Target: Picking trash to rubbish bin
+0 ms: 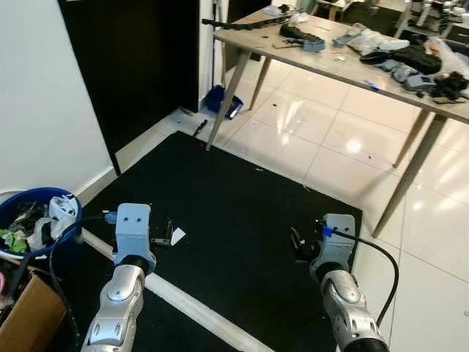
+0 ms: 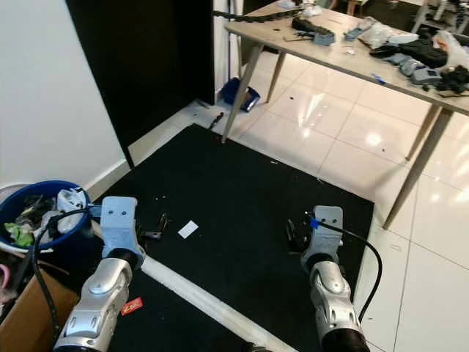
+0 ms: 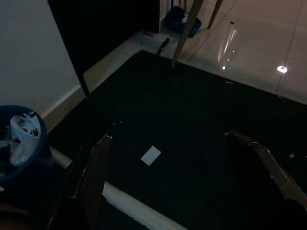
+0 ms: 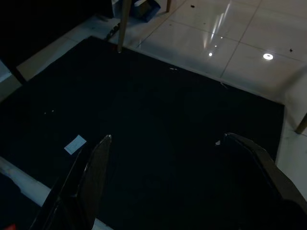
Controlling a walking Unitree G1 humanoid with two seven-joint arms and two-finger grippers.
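— Where is the trash?

— A little white scrap of paper lies flat on the black mat, just in front of the left tool. Nothing is touching it.

— And the rubbish bin?

— The blue bin sits on the robot's left, next to the white wall. It is stuffed with crumpled white and green trash. A brown cardboard box stands right beside it, nearer the robot.

— What are the tools doing?

— Both arms reach out low over the mat. The left tool has its two black fingers spread wide, with nothing between them, and the scrap shows in the gap. The right tool is also spread wide and holds nothing — it hangs over bare mat, well apart from the scrap.

— Anything else on the floor?

— A white strip runs across the mat near the robot. A small red bit lies by the left arm. Past the mat are shiny white tiles.

— And farther away?

— A long bench on slanted legs, covered with dark odds and ends. A blue thing lies on the floor by its left, farther end.
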